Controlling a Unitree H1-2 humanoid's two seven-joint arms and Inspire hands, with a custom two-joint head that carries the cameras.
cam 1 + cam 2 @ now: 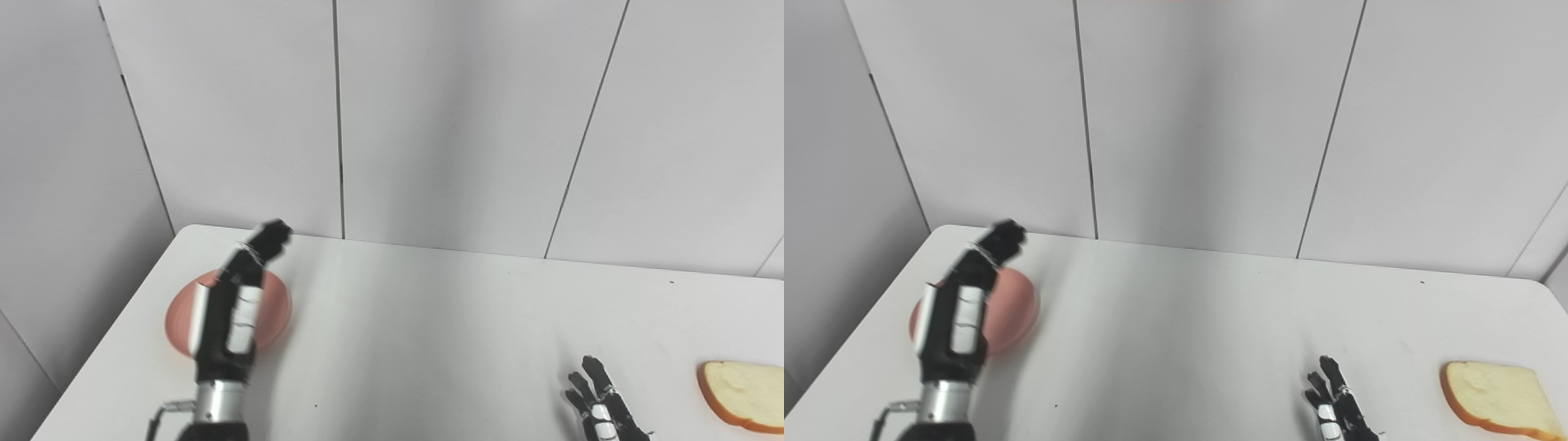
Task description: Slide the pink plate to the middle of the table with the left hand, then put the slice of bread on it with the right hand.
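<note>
our left hand [236, 306] is reaching over the pink plate [275, 306], holding nothing, fingers curled; our right hand [603, 404] is resting open near the bread [744, 392].

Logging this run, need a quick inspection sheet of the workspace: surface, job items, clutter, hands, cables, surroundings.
Surface: white table, a few small dark specks.
Job's things: pink plate near the left edge, not in the middle; bread slice at the right edge, flat on the table.
Clutter: nothing seen.
Hands: left hand over the plate, contact unclear; right hand low beside the bread, fingers apart, holding nothing.
Cables: a thin one looping out by the left wrist.
Surroundings: grey panelled wall behind the table.
</note>
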